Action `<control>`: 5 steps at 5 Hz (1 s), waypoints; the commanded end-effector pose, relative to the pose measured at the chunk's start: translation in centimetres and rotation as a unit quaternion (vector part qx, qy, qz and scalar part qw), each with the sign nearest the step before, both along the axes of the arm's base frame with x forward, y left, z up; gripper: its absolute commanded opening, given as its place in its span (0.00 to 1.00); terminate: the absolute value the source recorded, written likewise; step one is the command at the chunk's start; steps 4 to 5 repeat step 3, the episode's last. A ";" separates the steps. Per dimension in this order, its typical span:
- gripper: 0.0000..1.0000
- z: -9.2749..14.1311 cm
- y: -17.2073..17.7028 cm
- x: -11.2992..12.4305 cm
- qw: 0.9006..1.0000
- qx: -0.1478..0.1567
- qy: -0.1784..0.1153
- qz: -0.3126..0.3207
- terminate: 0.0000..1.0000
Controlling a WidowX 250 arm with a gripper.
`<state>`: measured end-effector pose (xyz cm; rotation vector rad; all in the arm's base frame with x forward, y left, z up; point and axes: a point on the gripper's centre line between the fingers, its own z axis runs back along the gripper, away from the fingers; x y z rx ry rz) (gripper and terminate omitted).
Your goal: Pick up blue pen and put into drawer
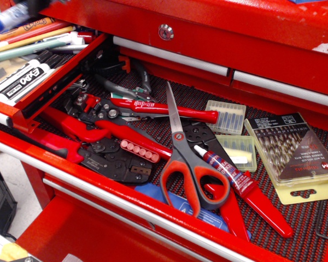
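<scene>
The blue pen (8, 17), white with a blue end, shows blurred at the top left corner, in the air over the back of the narrow red drawer (50, 81). Only a dark sliver of my gripper (35, 4) shows at the top edge, at the pen's upper end. The rest of it is out of frame and its jaws are hidden. The pen hangs clear of the drawer's contents, so it is held. The drawer is pulled out at the left.
The narrow drawer holds black-and-white Expo markers (19, 82) and pencils (27, 38). The wide mesh-lined drawer (169, 226) below holds red crimpers (98, 131), scissors (183, 158), a red-and-white glue tube (224, 166), small bit boxes (225, 116) and a drill-bit case (292, 147).
</scene>
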<state>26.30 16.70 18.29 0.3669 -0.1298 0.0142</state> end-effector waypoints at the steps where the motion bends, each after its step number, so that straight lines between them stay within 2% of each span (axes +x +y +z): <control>1: 1.00 1.7 0.1 0.0 1.000 0.003 -0.030 -0.006 0.00; 2: 1.00 1.7 0.1 0.0 1.000 0.003 -0.030 -0.006 0.00; 3: 1.00 1.7 0.1 0.0 1.000 0.003 -0.030 -0.006 1.00; 5: 1.00 1.7 0.1 0.0 1.000 0.003 -0.030 -0.006 1.00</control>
